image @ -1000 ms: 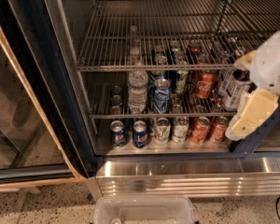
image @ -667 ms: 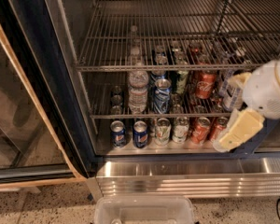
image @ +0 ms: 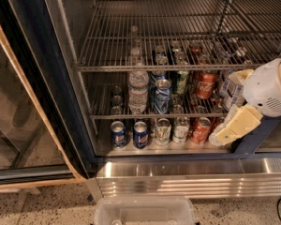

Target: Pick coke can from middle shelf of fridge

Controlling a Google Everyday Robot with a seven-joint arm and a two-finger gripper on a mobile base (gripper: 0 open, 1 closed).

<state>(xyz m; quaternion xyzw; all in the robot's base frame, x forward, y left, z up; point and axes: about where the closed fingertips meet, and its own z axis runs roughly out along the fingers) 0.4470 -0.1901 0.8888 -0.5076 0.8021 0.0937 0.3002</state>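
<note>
The fridge (image: 61, 83) stands open. The coke can (image: 205, 84), red with white script, stands upright on the middle shelf (image: 103, 116), a wire rack, right of centre. My gripper (image: 227, 132) hangs at the right in front of the fridge floor, below and to the right of the coke can and apart from it. It holds nothing that I can see. The white arm housing (image: 271, 88) covers the right end of the middle shelf.
On the middle shelf stand a water bottle (image: 138, 90), a blue Pepsi can (image: 162, 95), a green can (image: 180, 81) and a white-and-brown container (image: 232, 90). Pepsi cans (image: 140, 134) and another red can (image: 200, 129) stand on the floor. A plastic bin (image: 145, 210) sits below.
My gripper and arm have moved down and to the left, from beside the middle shelf to the level of the fridge floor. The cans have not moved.
</note>
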